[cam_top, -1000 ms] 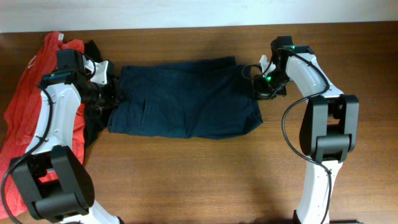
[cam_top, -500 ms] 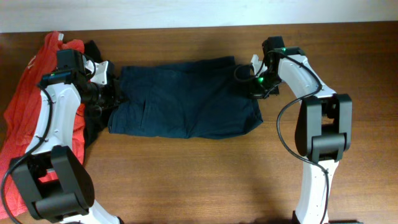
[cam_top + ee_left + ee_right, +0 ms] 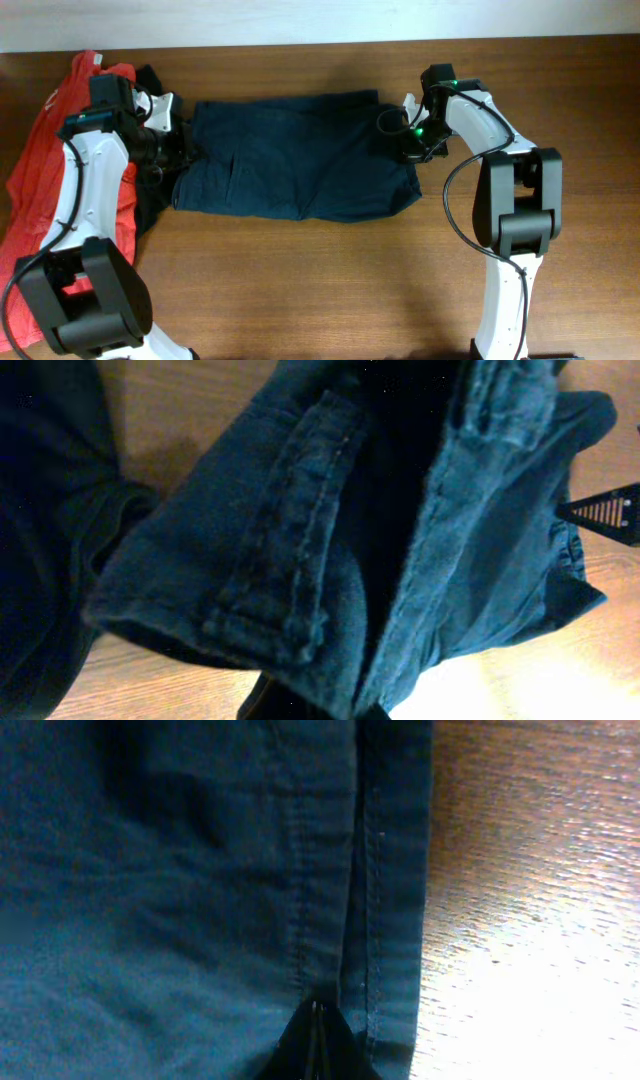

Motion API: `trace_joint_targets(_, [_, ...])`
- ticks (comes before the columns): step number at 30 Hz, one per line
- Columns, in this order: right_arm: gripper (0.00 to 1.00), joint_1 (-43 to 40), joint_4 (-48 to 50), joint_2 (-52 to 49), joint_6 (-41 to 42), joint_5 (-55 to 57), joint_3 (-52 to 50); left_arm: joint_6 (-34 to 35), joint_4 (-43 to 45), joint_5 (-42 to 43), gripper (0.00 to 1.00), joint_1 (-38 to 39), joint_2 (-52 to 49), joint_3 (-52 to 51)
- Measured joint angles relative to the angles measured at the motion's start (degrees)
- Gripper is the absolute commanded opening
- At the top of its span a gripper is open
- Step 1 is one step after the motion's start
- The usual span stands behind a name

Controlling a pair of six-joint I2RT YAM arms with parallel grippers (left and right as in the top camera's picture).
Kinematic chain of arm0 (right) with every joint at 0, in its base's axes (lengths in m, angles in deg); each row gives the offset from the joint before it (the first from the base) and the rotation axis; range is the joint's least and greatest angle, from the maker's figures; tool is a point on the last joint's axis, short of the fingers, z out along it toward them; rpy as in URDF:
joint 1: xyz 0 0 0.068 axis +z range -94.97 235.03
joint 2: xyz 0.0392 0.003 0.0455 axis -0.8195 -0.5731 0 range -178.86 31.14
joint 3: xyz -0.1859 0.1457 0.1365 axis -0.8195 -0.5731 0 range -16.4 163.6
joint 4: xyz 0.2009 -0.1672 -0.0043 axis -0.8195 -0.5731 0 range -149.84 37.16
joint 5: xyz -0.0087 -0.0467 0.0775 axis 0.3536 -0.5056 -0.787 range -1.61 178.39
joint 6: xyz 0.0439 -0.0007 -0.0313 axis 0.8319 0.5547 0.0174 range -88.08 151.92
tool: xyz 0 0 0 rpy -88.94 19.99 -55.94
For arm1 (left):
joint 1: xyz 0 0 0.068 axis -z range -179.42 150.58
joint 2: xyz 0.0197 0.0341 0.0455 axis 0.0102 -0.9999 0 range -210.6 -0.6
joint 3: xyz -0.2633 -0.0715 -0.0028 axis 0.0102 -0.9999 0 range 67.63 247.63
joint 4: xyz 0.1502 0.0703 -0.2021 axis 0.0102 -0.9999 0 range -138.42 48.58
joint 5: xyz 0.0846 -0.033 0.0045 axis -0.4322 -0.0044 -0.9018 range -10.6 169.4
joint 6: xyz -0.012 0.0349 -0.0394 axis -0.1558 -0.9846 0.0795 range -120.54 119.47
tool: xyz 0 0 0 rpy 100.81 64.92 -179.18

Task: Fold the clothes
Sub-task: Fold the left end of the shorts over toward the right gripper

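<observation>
Dark blue shorts lie across the middle of the wooden table, their left end held up off it. My left gripper is at their left end, shut on a bunched fold of the cloth. In the left wrist view the shorts hang thick and crumpled out of the gripper. My right gripper is at the shorts' right edge. In the right wrist view the gripper has its fingers pressed together on the cloth beside the stitched hem.
A red garment lies heaped at the table's left end with a black garment beside it, right next to my left arm. Bare wood fills the front, and the table's far edge runs just behind the shorts.
My right gripper has moved slightly left, still at the shorts' right edge. My left gripper has shifted slightly up. The shorts lie much as before.
</observation>
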Motion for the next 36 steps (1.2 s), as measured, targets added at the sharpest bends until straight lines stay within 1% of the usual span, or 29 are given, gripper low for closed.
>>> trace_joint_targets(3, [0.04,0.0,-0.1,-0.1,0.0,-0.2,0.2,0.0,0.3,-0.5,0.00,2.6,1.4,0.3])
trace_joint_targets(8, [0.04,0.0,-0.1,-0.2,0.0,-0.2,0.2,1.1,2.8,-0.7,0.01,10.0,2.9,1.2])
trace_joint_targets(13, [0.04,0.0,-0.1,-0.2,0.0,-0.2,0.2,4.4,9.6,-0.8,0.01,17.1,2.9,1.2])
trace_joint_targets(22, [0.04,0.0,-0.1,-0.2,0.0,-0.3,0.2,7.6,18.3,-2.6,0.01,28.4,2.9,1.2])
trace_joint_targets(28, [0.04,0.0,-0.1,-0.2,0.0,-0.3,0.2,9.2,22.7,-6.3,0.01,34.1,2.9,1.2])
trace_joint_targets(36, [0.04,0.0,-0.1,-0.2,0.0,-0.3,0.2,9.4,23.7,-11.3,0.00,38.3,2.6,1.2])
